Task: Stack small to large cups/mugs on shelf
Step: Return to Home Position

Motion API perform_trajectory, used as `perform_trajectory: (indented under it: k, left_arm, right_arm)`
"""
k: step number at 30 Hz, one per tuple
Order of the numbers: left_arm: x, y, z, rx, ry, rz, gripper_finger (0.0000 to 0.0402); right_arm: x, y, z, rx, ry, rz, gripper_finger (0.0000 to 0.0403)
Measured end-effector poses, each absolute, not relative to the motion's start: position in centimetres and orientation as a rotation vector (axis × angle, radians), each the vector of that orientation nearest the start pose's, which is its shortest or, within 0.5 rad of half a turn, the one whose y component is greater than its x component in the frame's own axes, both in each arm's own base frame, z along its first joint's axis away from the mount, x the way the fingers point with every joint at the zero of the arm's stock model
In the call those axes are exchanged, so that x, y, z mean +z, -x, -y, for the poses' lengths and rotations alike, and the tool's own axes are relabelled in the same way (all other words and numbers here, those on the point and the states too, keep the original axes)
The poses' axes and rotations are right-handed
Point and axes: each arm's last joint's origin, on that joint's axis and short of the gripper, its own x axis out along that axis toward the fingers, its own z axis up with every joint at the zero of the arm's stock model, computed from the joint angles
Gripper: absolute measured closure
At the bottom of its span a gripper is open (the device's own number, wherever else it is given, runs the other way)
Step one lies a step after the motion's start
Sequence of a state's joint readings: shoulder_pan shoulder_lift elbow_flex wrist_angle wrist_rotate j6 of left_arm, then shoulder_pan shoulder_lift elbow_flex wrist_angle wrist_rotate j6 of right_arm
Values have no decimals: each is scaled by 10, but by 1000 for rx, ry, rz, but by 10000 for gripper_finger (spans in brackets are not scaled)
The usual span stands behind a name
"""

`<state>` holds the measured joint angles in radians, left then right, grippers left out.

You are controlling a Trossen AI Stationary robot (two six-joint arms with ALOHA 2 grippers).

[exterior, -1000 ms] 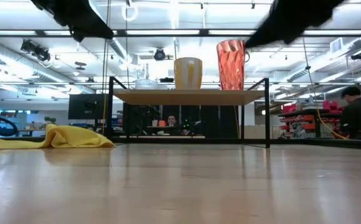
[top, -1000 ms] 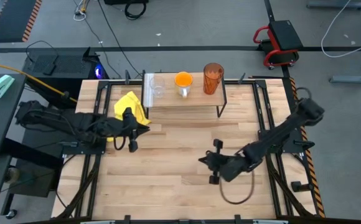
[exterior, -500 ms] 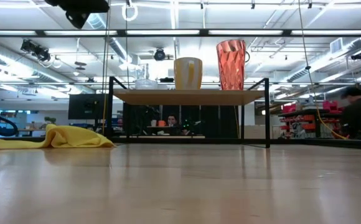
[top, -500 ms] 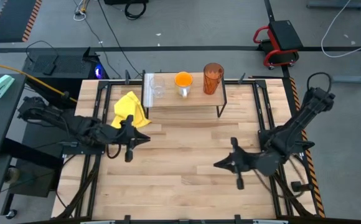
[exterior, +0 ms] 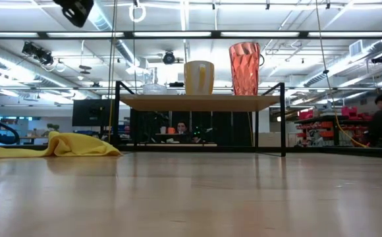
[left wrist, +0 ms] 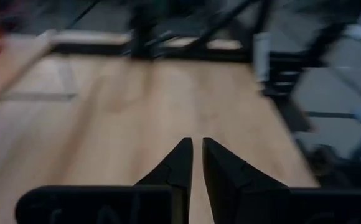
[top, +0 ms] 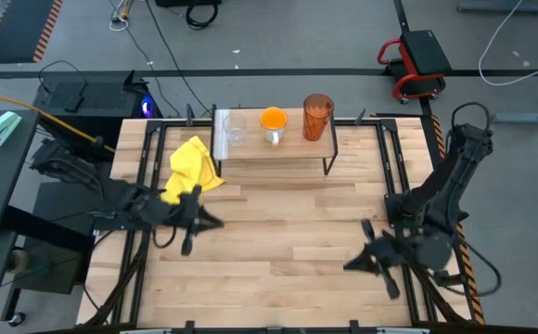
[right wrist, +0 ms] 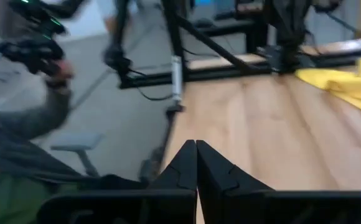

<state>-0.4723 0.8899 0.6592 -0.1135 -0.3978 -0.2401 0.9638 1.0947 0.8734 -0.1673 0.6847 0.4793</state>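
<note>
As cups (top: 273, 119) top shelf (top: 278, 150), end effectors (top: 204, 220) (top: 357, 264) afar

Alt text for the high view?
A clear glass cup, orange mug and amber tumbler stand in a row on the shelf. Left gripper and right gripper hover over the table. A yellow cloth lies beside the shelf.

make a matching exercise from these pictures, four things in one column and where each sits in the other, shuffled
1. clear glass cup
2. orange mug
3. amber tumbler
4. yellow cloth

A. middle of the shelf
B. on the tabletop, beside the shelf
C. shelf end away from the pale ribbed strip
D. shelf end by the pale ribbed strip

Pairs: 1-D, 2-A, 3-C, 4-B
</note>
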Motion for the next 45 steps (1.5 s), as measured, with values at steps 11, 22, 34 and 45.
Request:
perform_trajectory:
  k: [11,22,34,45]
  left_arm:
    - [227,-159,98,-220,54,-12,364]
    - [253,-164,43,-397,-5,129,364]
    - [253,-121,-14,-231,0,247,361]
    - [207,-100,-21,-215,50,356,367]
  right_arm:
    - [243,-146,-202,444,-192,-31,398]
    - [284,-178,-69,643,-178,76,393]
    - [322,-78,-12,491,-47,353,391]
    - [281,-53,-13,516,-34,518,390]
